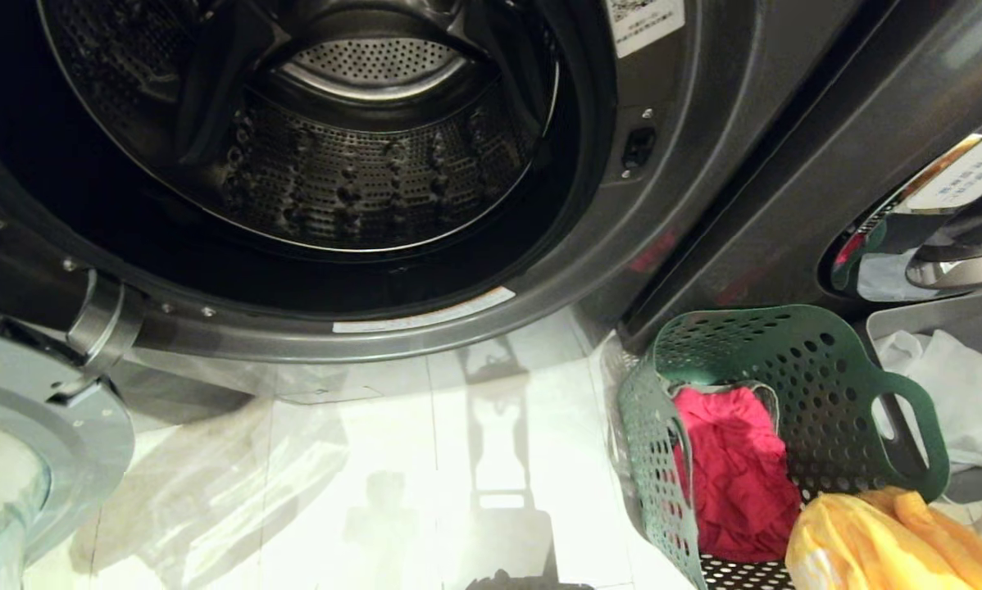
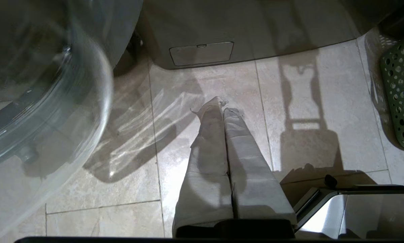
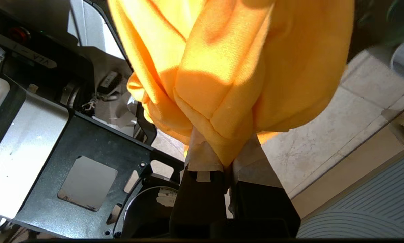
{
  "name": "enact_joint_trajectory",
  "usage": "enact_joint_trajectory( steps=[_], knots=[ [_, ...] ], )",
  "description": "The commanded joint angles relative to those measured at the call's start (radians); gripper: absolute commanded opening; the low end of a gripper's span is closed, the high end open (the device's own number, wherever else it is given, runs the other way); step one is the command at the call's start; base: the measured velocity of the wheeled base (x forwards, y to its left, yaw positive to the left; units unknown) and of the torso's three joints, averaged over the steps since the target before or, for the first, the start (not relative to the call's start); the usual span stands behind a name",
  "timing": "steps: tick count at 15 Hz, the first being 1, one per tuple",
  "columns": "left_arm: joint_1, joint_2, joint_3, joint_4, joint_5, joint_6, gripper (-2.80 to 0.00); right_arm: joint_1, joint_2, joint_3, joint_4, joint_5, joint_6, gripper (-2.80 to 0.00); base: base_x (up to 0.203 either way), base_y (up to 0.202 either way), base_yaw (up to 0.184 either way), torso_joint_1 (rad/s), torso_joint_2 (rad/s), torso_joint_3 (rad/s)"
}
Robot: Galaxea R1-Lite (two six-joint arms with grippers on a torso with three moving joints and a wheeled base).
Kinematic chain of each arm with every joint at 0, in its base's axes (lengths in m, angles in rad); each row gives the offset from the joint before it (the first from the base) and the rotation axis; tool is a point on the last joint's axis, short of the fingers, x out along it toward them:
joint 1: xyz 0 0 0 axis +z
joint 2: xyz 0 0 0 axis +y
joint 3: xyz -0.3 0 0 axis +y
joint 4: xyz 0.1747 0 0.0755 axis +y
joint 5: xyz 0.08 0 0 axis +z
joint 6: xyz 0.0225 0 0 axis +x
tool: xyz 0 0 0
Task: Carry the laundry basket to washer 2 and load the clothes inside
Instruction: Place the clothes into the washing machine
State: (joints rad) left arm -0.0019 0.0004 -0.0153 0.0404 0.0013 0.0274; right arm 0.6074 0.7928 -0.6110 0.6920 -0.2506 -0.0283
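Laundry basket (image 1: 786, 385), green and perforated, sits on the tiled floor (image 1: 425, 459) at the lower right of the head view, just beside the front of the washer (image 1: 663, 205), so I judge the carrying part done and the loading in hand. A red garment (image 1: 737, 475) lies inside the basket, and a yellow garment (image 1: 876, 541) bulges at the bottom right corner, in front of the basket's near rim. My right gripper (image 3: 227, 158) is clenched on that yellow garment, the cloth bunched between its taped fingers (image 3: 202, 158) and hanging over them. My left gripper (image 2: 222, 111) is closed on nothing, pointing down at bare floor between the open glass door (image 2: 43, 101) and the basket's edge. The drum (image 1: 360, 139) fills the upper left of the head view, its mouth open and, as far as I can see, holding no clothes. Next I reckon I must lift the yellow garment clear of the basket, carry it up and left across the frame, and get it past the door seal before releasing, minding trailing cloth that could snag on the rim.
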Motion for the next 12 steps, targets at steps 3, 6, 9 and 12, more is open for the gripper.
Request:
enact_joint_trajectory(
  steps=[3, 6, 9, 12],
  knots=[
    [0.000, 0.000, 0.000, 0.001, 0.000, 0.000, -2.80, 0.000, 0.000, 0.002, 0.003, -0.006, 0.000, -2.80, -0.001, -0.008, 0.159, 0.001, 0.00, 0.001],
    [-0.001, 0.000, 0.000, 0.001, 0.000, -0.001, -2.80, 0.000, -0.001, 0.008, 0.003, -0.018, 0.001, -2.80, -0.002, -0.008, 0.173, 0.004, 0.00, 0.003],
    [-0.001, 0.000, 0.000, 0.001, 0.000, 0.000, -2.80, 0.000, 0.002, 0.007, -0.003, -0.018, -0.001, -2.80, 0.000, -0.009, 0.176, 0.000, 0.00, 0.002],
    [0.000, 0.000, 0.000, 0.001, 0.000, 0.000, -2.80, 0.000, 0.050, 0.007, -0.111, -0.016, -0.006, -2.80, 0.001, -0.005, 0.127, 0.003, 0.00, 0.004]
  ],
)
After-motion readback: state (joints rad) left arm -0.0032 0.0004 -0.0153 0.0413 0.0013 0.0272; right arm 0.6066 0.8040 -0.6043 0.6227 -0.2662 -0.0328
